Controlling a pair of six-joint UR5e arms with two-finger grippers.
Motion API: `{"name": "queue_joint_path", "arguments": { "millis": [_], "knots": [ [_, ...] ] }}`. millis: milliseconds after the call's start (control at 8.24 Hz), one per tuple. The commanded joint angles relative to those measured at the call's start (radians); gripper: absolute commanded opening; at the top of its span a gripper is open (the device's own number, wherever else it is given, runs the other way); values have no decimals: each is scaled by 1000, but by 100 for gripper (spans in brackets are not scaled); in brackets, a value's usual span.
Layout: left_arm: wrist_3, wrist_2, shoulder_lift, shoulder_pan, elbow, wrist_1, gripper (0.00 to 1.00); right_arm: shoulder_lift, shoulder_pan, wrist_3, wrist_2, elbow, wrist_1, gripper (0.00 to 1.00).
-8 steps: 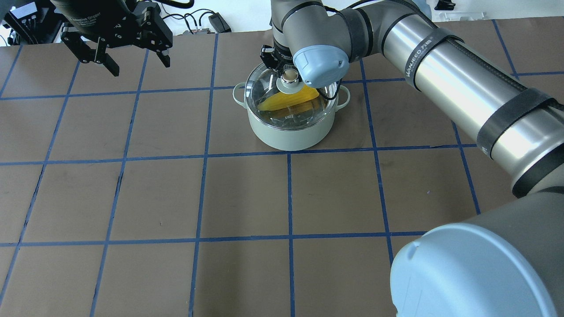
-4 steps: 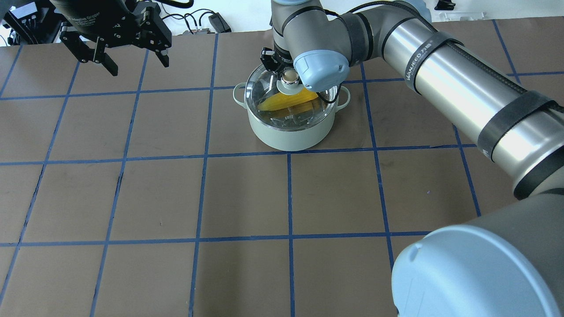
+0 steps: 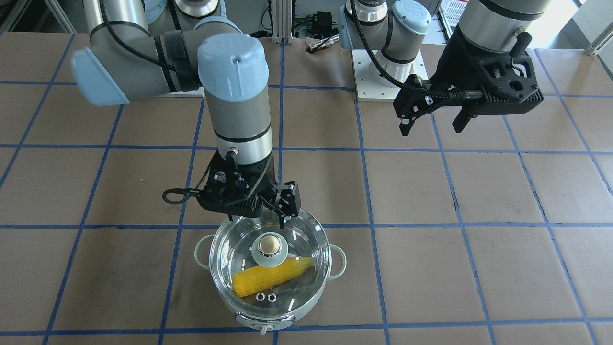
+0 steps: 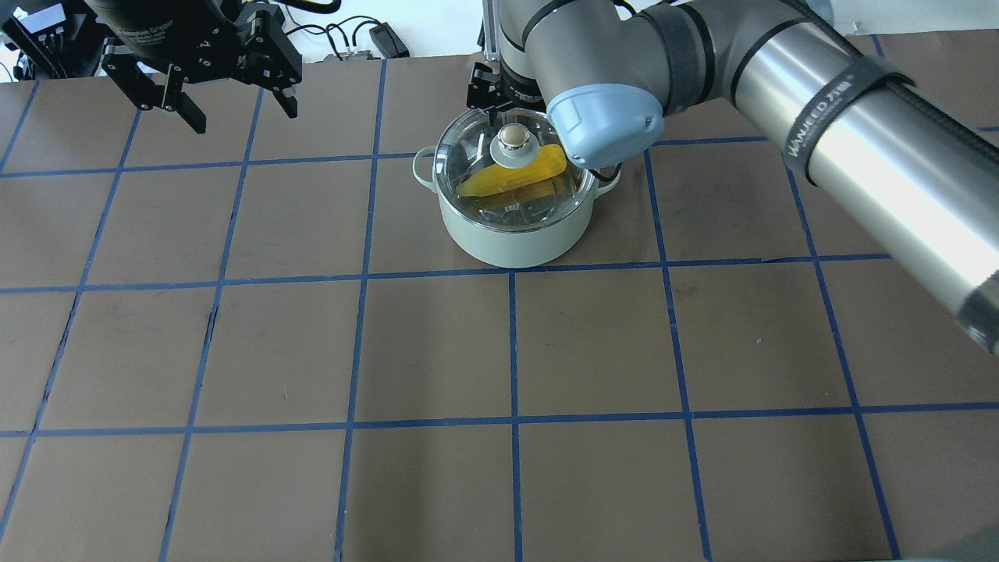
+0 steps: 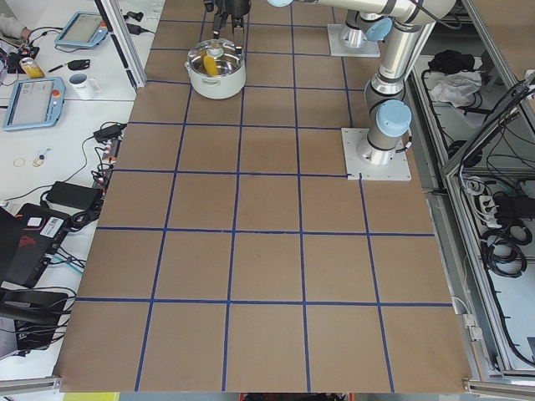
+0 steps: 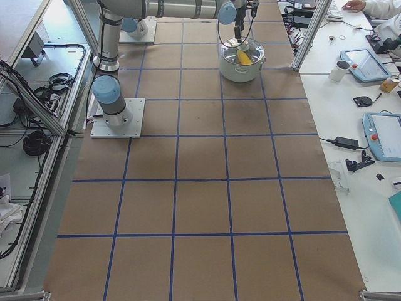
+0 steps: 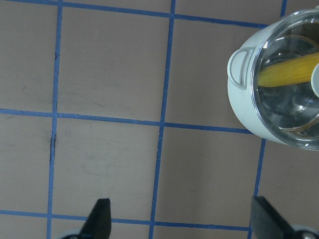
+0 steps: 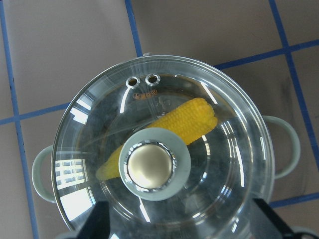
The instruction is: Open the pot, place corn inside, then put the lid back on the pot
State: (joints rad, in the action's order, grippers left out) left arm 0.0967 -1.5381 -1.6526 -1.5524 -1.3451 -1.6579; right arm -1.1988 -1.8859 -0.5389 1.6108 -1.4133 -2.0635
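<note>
The pale mint-green pot (image 4: pixel 511 238) stands on the table toward the far middle, also seen in the front view (image 3: pixel 201 251). The clear glass lid (image 4: pixel 462 156) sits on it, with its beige knob (image 4: pixel 513 137) free. The yellow corn (image 4: pixel 507 181) lies inside under the glass (image 3: pixel 270 279) (image 8: pixel 192 122). My right gripper (image 3: pixel 257 219) hangs open just above the lid's robot-side edge, with its fingertips wide apart in the right wrist view (image 8: pixel 182 224) and nothing in it. My left gripper (image 4: pixel 242 113) is open and empty, raised well to the left of the pot (image 7: pixel 182 221).
The brown table carries a grid of blue tape lines. Both arm bases (image 3: pixel 383 72) stand at the robot's side. Cables and a power brick (image 4: pixel 386 39) lie past the far edge. Side benches hold tablets and a mug (image 6: pixel 341 70).
My right arm has risen and drawn back from the lid knob, which now shows fully. The lid stays on the pot with the corn inside. My left gripper has barely moved.
</note>
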Motion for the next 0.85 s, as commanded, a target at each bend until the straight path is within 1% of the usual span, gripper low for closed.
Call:
{"name": "queue_joint_path", "arguments": {
  "millis": [0, 121, 243, 364, 486, 729],
  "knots": [
    [-8, -2, 5, 0, 0, -3, 100, -270, 66, 96, 12, -137, 186, 100],
    [-8, -2, 7, 0, 0, -3, 100, -359, 136, 203, 3, -144, 338, 100],
    [-8, -2, 10, 0, 0, -3, 100, -417, 186, 235, -2, -145, 450, 100],
    [-8, -2, 10, 0, -2, -3, 100, -442, 195, 264, -11, -145, 482, 100],
    [-6, -2, 10, 0, -2, -3, 100, -441, 194, 267, -25, -147, 471, 100],
    [-8, -2, 11, 0, -2, -3, 100, -443, 194, 270, -25, -147, 474, 100]
  ]
}}
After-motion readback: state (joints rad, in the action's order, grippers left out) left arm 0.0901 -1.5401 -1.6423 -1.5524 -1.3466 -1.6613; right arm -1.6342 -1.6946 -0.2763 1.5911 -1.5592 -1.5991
